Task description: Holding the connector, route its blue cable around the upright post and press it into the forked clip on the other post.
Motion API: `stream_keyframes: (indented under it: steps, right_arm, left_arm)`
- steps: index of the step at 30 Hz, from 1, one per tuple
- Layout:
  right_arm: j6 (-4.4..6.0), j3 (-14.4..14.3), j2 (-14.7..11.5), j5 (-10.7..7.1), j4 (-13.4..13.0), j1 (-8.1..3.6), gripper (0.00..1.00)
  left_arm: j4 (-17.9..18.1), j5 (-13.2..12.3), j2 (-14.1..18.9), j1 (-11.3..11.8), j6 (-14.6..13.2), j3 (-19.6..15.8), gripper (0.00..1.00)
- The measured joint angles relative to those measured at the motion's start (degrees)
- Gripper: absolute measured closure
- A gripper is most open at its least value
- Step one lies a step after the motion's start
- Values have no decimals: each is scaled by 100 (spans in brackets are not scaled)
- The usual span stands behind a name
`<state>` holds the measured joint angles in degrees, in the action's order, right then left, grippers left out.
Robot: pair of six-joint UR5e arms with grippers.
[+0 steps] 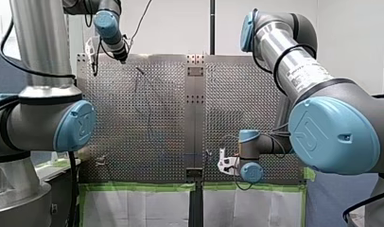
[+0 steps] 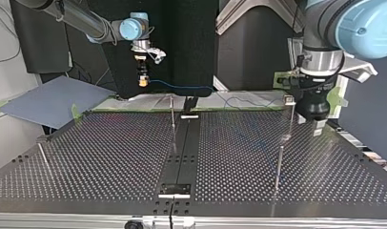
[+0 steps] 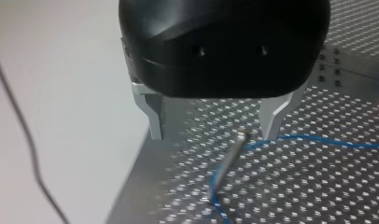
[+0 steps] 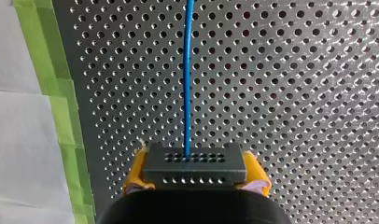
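Right tool (image 4: 195, 181) clamps connector (image 4: 195, 164) above perforated table (image 4: 295, 93); left tool (image 3: 213, 133) spread, seemingly over a post (image 3: 232, 156).

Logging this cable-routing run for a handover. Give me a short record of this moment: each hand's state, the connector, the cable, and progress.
right hand: shut on the connector, yellow pads at its sides
left hand: open, empty, metal fingers
post: thin, just ahead of the left hand's fingers
blue cable: leaves the connector, runs over the perforated table, passes the post's base
progress: connector held; whether the cable wraps the post cannot be told
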<state>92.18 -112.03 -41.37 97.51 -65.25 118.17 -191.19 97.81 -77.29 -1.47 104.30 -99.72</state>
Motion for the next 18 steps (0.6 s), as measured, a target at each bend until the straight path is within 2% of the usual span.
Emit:
stream_keyframes:
  steps: [6,10,18]
  right_arm:
    - [-2,0,-1,4,17,19,100]
    - [4,0,0,3,16,20,100]
    - [12,1,0,-2,10,19,100]
  left_arm:
    - [-6,-3,-95,-36,-215,93,0]
    - [-31,-64,-91,-43,-194,259,0]
    - [-126,-407,-88,-85,-73,440,0]
